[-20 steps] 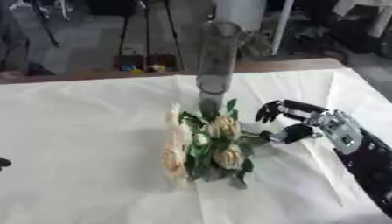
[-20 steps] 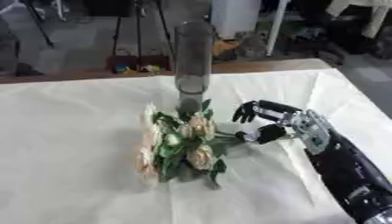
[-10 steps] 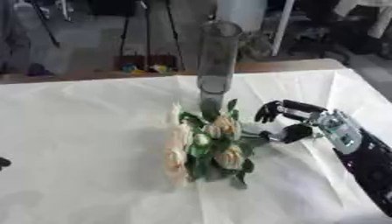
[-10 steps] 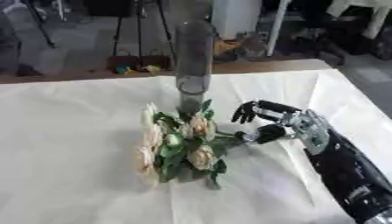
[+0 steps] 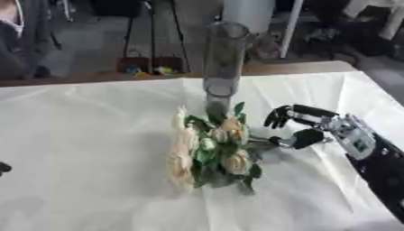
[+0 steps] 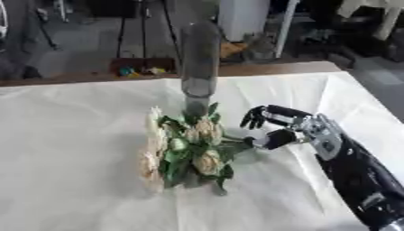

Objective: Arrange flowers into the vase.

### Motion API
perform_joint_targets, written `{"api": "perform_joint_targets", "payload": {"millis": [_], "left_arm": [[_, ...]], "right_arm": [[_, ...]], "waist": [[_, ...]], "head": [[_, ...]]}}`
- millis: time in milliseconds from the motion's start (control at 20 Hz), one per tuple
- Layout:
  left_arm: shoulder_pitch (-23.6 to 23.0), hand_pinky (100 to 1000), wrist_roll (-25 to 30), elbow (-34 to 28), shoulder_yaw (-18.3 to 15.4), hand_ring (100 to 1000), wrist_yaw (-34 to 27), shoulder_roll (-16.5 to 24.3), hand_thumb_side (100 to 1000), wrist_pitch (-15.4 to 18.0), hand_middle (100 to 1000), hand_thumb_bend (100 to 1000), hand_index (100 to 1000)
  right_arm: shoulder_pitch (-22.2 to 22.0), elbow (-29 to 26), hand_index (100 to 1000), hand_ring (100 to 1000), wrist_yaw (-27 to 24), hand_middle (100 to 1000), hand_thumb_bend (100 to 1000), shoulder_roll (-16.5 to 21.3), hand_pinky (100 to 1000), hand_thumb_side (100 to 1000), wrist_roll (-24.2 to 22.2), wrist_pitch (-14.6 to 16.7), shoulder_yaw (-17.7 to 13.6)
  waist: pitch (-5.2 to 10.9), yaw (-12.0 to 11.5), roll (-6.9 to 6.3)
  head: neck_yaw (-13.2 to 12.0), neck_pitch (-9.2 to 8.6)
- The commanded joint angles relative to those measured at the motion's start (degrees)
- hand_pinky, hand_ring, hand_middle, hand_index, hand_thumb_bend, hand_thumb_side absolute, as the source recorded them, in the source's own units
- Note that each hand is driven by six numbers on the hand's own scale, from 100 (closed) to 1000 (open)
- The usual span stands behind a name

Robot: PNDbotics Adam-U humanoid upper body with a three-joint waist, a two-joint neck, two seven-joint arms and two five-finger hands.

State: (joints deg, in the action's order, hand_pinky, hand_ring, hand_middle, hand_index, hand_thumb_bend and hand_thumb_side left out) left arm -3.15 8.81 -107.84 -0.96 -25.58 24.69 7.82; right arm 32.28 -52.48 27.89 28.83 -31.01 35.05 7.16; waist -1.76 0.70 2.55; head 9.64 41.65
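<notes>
Table: covered by a white cloth, creased in places, filling most of both views; beyond its far edge, a dark floor with stands and clutter.

My right arm: black, entering from the lower right corner and reaching toward the middle of the table.

Flowers: a bunch of cream blooms with green leaves, lying flat on the cloth near the centre. The blooms point toward the left and near side; a pale row runs down the bunch's left edge. Stems lead off to the right, toward my hand.

Vase: tall clear cylinder, upright, standing on the cloth just behind the flowers. Its base touches or nearly touches the topmost leaves; I cannot tell which. No stem shows inside it.

My right hand: just right of the flowers, palm facing them. Fingers curled over, dark tips pointing down and left; thumb bent in beneath them, its tip at the stem end of the bunch. Whether it pinches a stem or only touches it, I cannot tell.

My left hand: only a dark tip at the left edge of the left eye view, low on the cloth, well apart from the flowers.
</notes>
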Motion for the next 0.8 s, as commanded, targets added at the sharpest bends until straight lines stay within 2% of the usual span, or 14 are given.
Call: {"api": "perform_joint_targets", "payload": {"millis": [50,800], "left_arm": [[0.2,554,0.2,-0.4,-0.4,423,0.2,0.7,985,0.2,314,647,592],[0.1,552,0.3,-0.3,-0.5,424,0.3,0.7,987,0.2,315,646,592]], "right_arm": [[0.8,-1.3,797,729,-1.4,775,330,2.5,715,436,-8.3,8.0,0.2],[0.0,0.1,796,725,-3.3,771,325,2.4,711,442,-11.4,8.3,1.7]], "waist": [[0.59,0.1,0.00],[0.56,0.0,0.05]], "head": [[-0.1,-0.28],[0.1,-0.07]]}}
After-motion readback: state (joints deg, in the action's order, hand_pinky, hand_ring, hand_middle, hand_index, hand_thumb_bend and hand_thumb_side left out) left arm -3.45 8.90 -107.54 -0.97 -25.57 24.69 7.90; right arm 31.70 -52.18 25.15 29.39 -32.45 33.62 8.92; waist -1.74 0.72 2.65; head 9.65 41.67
